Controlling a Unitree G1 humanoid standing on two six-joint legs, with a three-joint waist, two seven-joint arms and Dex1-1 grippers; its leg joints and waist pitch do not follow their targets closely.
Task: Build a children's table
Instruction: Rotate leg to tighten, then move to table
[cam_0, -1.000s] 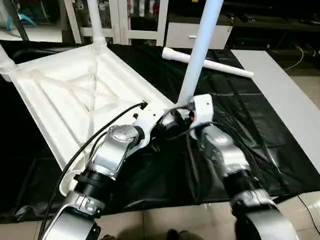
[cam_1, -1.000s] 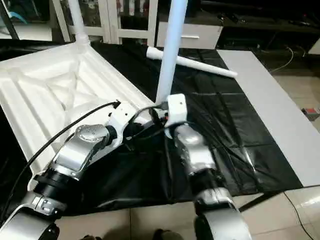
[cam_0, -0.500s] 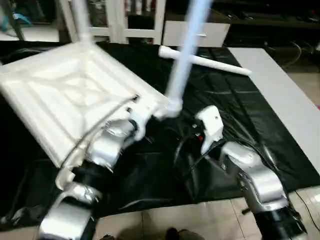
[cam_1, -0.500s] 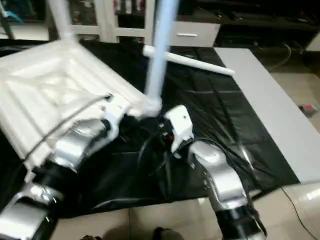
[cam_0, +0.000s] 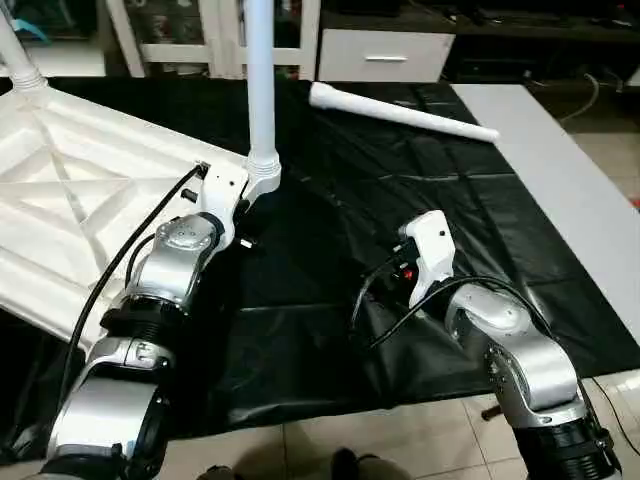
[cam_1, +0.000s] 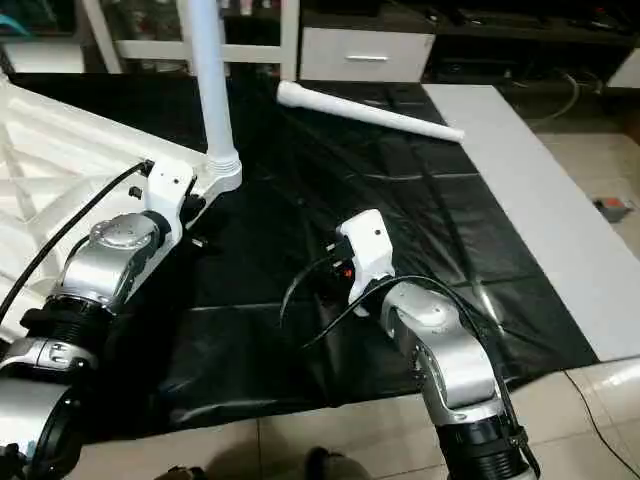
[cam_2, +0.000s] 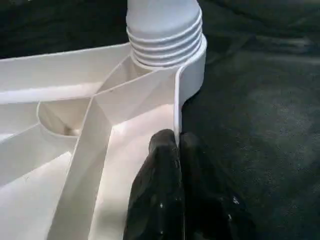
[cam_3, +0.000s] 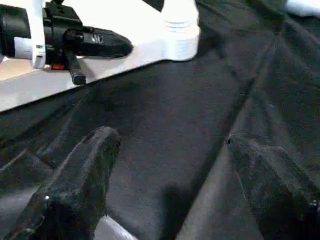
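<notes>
We see the table top (cam_0: 70, 190) lying underside up on the black sheet (cam_0: 400, 200). Our left gripper (cam_2: 177, 150) is pinched tight on the top's rim beside the corner socket where an upright leg (cam_0: 260, 90) stands. Our right gripper (cam_3: 170, 165) hangs wide apart, empty, over the sheet, off from the top; a loose leg (cam_0: 400, 112) lies beyond it

An upturned white table top (cam_0: 80, 200) lies on a black sheet (cam_0: 400, 200), a leg (cam_0: 258, 90) upright in its corner socket. A loose leg (cam_0: 400, 112) lies near the sheet's far edge.
</notes>
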